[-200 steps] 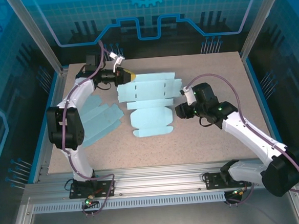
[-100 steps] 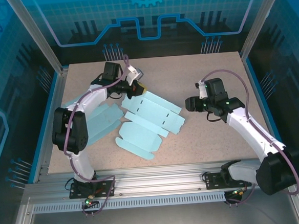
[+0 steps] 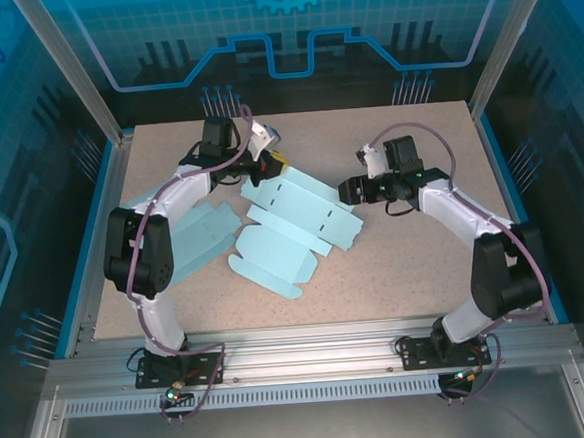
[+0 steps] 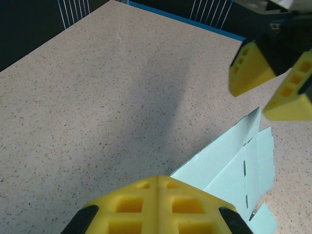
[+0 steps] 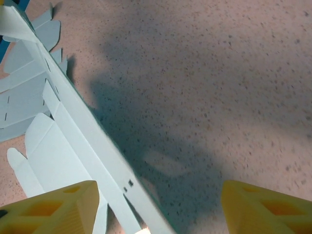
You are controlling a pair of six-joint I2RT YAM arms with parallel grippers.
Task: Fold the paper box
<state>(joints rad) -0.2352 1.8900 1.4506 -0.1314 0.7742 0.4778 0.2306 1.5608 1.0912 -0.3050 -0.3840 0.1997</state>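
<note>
The box (image 3: 298,229) lies as a flat pale-blue blank near the middle of the table (image 3: 416,270), turned askew so its long panels run from far left to near right, with its tabbed flaps spread toward the near left. On my overhead feed its far corner sits right at the left gripper (image 3: 276,165), which reaches in from the far left. On the left wrist feed that gripper (image 4: 157,187) has its yellow pads pressed flat together, and the box (image 4: 229,170) runs in beneath them, so I read it as pinching that corner. The rest of the sheet fans away to the right over the speckled surface. The right gripper (image 3: 347,190) sits just off the box's far right edge, close to it, though I cannot tell whether it touches. It also shows on the left wrist feed, where the right gripper (image 4: 268,87) has its two yellow fingers spread with a clear gap, just beyond the blank's far edge. On the right wrist feed the same gripper (image 5: 158,195) is wide apart, one finger at each lower corner. The box (image 5: 73,141) crosses from upper left to bottom centre, and its long edge ends between the fingers, nearer the left-hand one. That edge looks slightly raised and casts a shadow on the table. Left of the box, spare blanks (image 3: 188,236) lie fanned out beside the left arm.
</note>
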